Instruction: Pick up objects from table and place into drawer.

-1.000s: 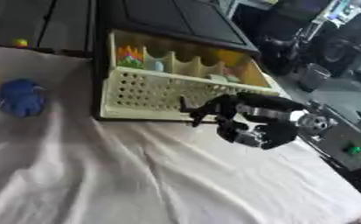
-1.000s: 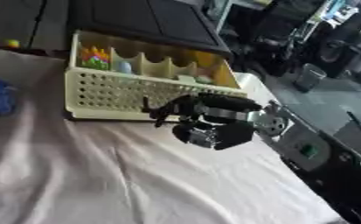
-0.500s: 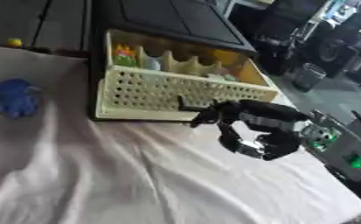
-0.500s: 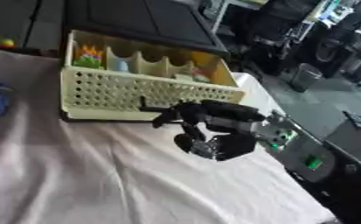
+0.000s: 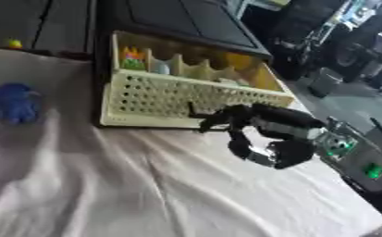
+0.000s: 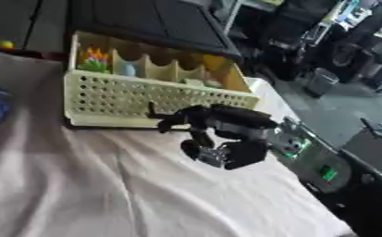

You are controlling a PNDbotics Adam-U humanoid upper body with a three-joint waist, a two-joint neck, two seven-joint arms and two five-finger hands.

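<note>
A cream perforated drawer [image 5: 186,99] stands pulled out at the back of the white cloth, with dividers inside. In its compartments lie an orange and green thing [image 5: 132,54], a pale blue thing [image 5: 160,68] and something yellow [image 5: 241,62]. A blue soft toy [image 5: 12,102] lies on the cloth at the far left, well apart from the drawer. My right hand [image 5: 271,127] hovers just in front of the drawer's right front corner. Its fingers [image 5: 214,120] point left along the drawer front, relaxed, holding nothing. The left hand shows in neither view.
A small yellow ball [image 5: 13,44] sits at the back left by the dark cabinet [image 5: 186,14]. My right forearm, grey with a green light [image 5: 372,170], reaches in over the table's right edge. Wrinkled cloth [image 5: 105,185] covers the near table.
My right hand has sunk a little toward the cloth in front of the drawer. The drawer and blue toy have stayed put.
</note>
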